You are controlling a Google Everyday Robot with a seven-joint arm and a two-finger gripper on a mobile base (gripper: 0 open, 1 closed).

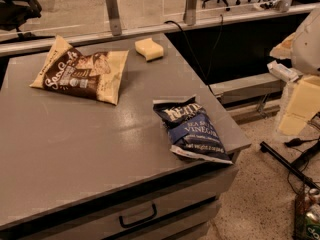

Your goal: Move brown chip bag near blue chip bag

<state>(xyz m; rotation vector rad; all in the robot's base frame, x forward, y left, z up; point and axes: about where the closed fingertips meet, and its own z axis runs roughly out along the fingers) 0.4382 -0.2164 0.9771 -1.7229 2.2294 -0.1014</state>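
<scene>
gripper is wide open in the air at the right edge of the camera view, among pale white and cream shapes (306,44), off the table and well apart from both bags. brown chip bag (80,74) lies flat at the far left of the grey table (75,149), label up. blue chip bag (192,129) lies flat by the table's right front corner, its white bottom edge towards the front. bare tabletop lies between the two bags, which are well apart. yellow sponge (149,49) sits near the far edge, just right of the brown bag. dark drawer handle (138,216) shows below the table front
</scene>
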